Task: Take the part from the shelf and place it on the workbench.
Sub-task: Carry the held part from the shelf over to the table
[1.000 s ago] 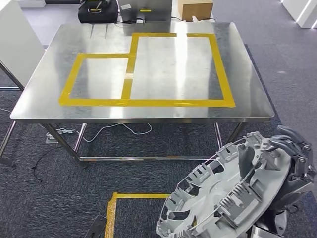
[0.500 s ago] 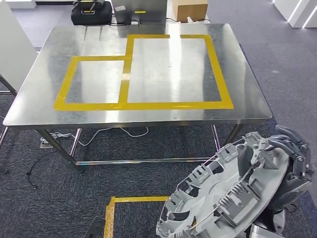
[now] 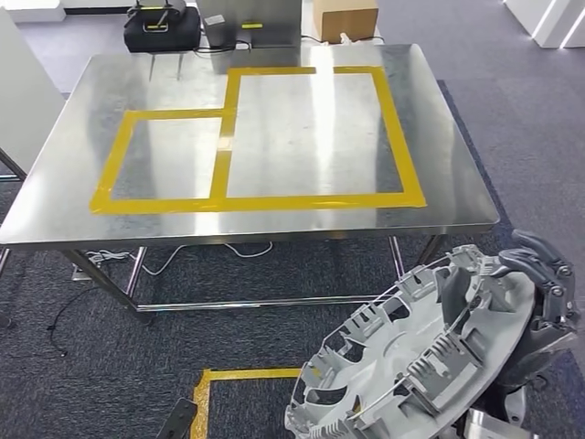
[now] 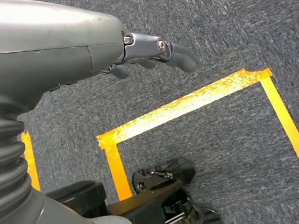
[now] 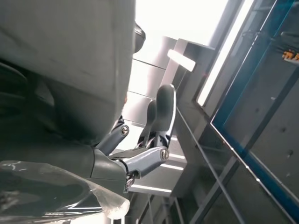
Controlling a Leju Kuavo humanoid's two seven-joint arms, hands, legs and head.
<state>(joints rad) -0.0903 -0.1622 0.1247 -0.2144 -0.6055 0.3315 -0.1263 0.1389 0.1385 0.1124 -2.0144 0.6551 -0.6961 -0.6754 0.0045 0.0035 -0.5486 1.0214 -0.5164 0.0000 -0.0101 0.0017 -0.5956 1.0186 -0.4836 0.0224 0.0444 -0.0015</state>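
Note:
A large round grey plastic part (image 3: 414, 357) with ribs and cut-outs is held tilted by its rim in my right hand (image 3: 545, 293) at the lower right of the head view, below the table's near edge. Dark fingers (image 3: 535, 261) curl over its far rim. In the right wrist view the part's smooth grey underside (image 5: 70, 60) sits over my right hand (image 5: 141, 149). The steel workbench (image 3: 448, 174) stands ahead, marked with yellow tape rectangles (image 3: 228, 146). My left hand (image 4: 155, 51) hangs over the carpet, fingers extended, holding nothing.
A black case (image 3: 162, 27), a grey box (image 3: 249, 23) and a cardboard box (image 3: 345, 18) stand beyond the bench's far edge. Yellow floor tape (image 3: 238, 380) marks the carpet in front of me. Cables (image 3: 173, 261) lie under the bench. A white panel (image 3: 24, 96) leans at left.
The whole view has shifted: the bench now sits slightly lower and further left in the picture, so the camera has moved. The part stays in my right hand.

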